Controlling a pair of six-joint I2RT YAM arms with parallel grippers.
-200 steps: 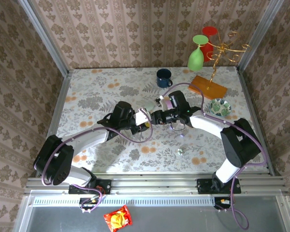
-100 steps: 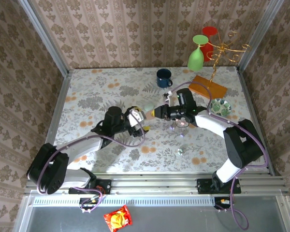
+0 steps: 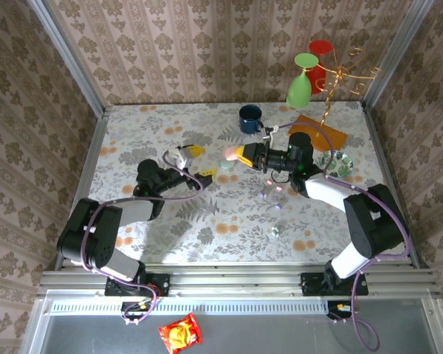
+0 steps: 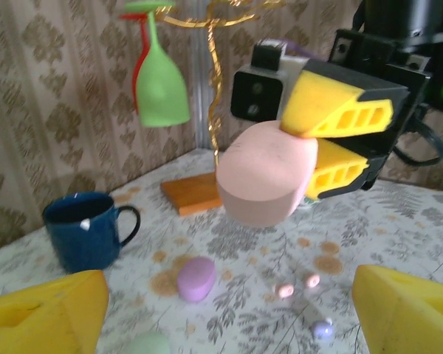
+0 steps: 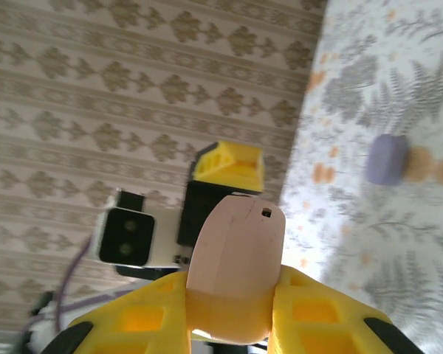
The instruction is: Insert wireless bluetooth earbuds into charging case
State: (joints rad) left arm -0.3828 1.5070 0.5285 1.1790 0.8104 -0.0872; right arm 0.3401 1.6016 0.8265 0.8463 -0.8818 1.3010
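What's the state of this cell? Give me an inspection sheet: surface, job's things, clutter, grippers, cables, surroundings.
Surface: floral table, no spill seen.
Job's things: pink case held off the table; buds loose on the table.
Clutter: mug, purple pebble, rack with hanging glasses, bowl, packet beyond the table's near edge.
Grippers: right gripper, jaws shut on the case; left gripper, jaws open and empty, facing the case.
Cables: purple cables run along both arms, no snag seen.
Surroundings: patterned walls on three sides.
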